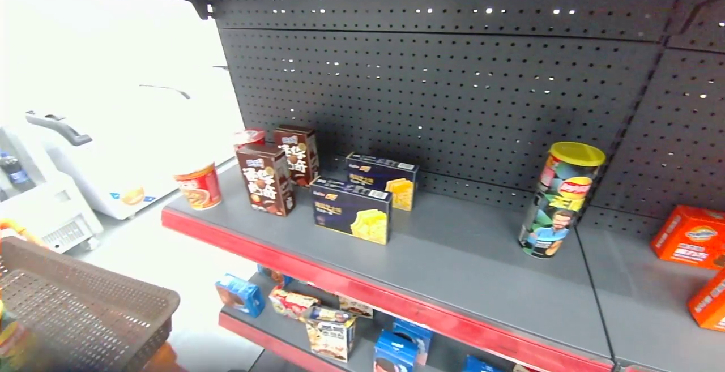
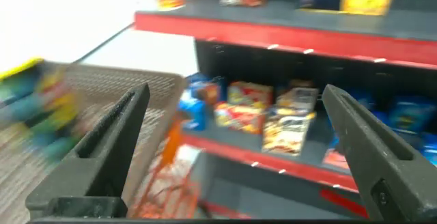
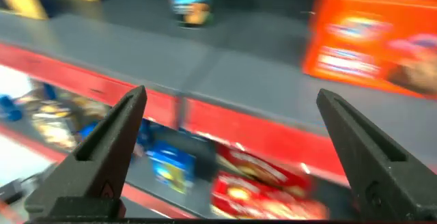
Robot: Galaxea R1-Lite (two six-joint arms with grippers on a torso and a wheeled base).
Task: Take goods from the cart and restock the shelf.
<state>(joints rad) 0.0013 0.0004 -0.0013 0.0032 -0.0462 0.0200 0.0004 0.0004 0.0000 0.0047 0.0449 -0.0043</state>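
Shelf (image 1: pixel 453 259) carries a chip can (image 1: pixel 558 202) standing upright, a blue box (image 1: pixel 352 209) and a brown box (image 1: pixel 266 179). Cart basket (image 1: pixel 85 304) sits low at the robot's left. Left pincer (image 2: pixel 234 94) is spread wide and empty beside the basket. Right pincer (image 3: pixel 231 94) is spread wide and empty before the shelf's red edge.

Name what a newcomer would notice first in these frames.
A tall chip can with a yellow lid stands upright and alone on the grey shelf. Further left on the same shelf are blue-and-yellow boxes, brown boxes and a red cup. A brown mesh basket sits at lower left.
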